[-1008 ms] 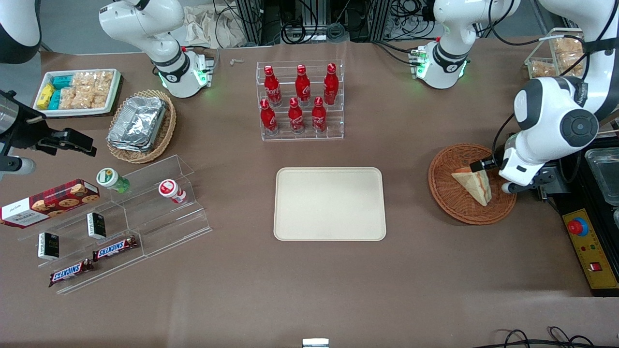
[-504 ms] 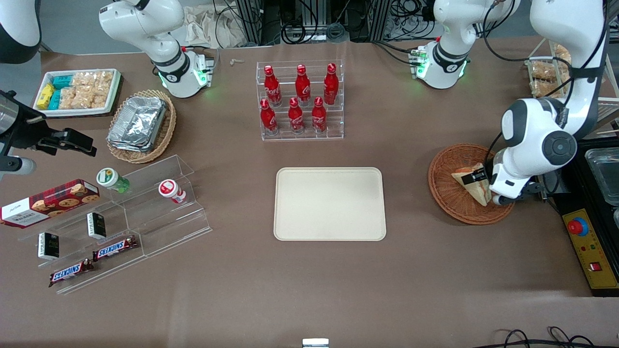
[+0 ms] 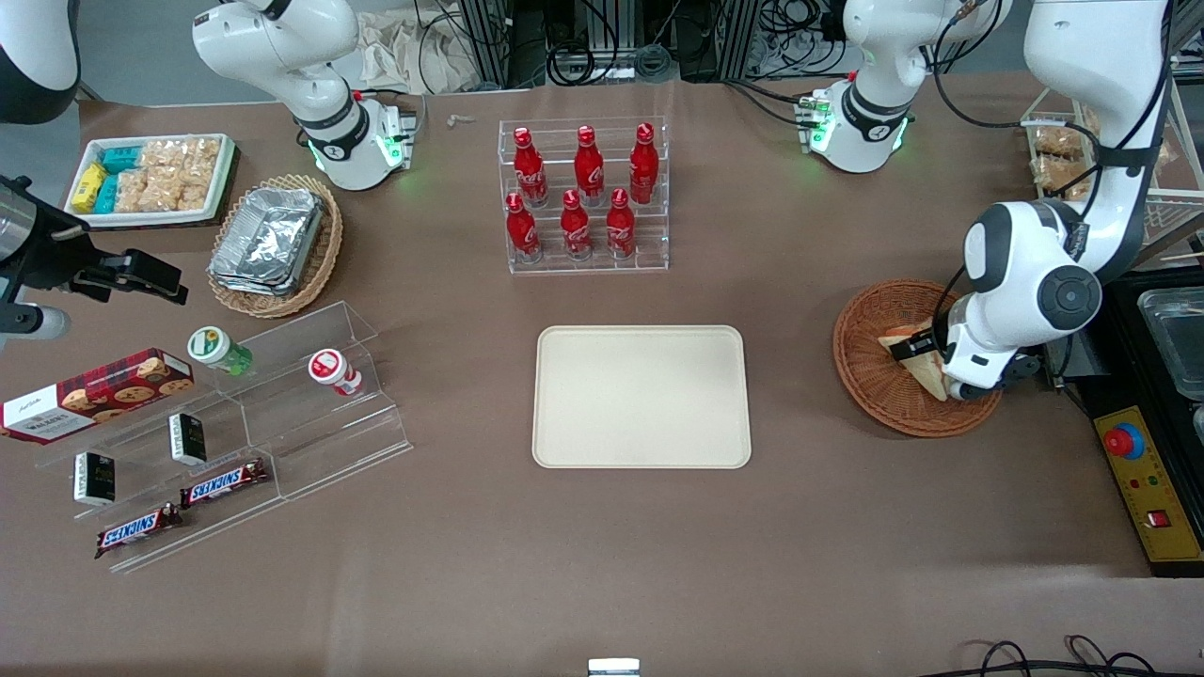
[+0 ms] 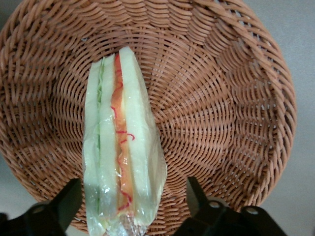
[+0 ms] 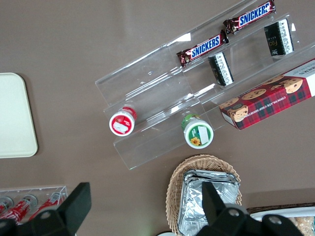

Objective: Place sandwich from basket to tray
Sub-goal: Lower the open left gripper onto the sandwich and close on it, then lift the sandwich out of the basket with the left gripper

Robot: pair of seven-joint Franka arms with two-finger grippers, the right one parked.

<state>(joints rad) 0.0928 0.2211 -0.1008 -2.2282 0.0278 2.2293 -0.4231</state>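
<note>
The sandwich point(image 3: 926, 373), a plastic-wrapped wedge of pale bread with red, orange and green layers, lies in the round reddish-brown wicker basket point(image 3: 875, 376) toward the working arm's end of the table. My left gripper point(image 3: 926, 355) is low over the basket, open, its jaws straddling the sandwich without closing on it. In the left wrist view the sandwich point(image 4: 120, 147) lies on the basket's weave point(image 4: 216, 98) between the two dark fingers point(image 4: 66, 204) of the gripper point(image 4: 133, 204). The cream-beige tray point(image 3: 641, 395) lies bare at the table's middle.
A clear rack of red bottles point(image 3: 585, 193) stands farther from the camera than the tray. A control box with a red button point(image 3: 1124, 440) sits beside the basket at the table's edge. Acrylic snack shelves point(image 3: 245, 414), a foil-container basket point(image 3: 273, 243) and a white snack tray point(image 3: 150, 179) lie toward the parked arm's end.
My left gripper has moved straight down, so that its open fingers now straddle the sandwich. The sandwich has not moved.
</note>
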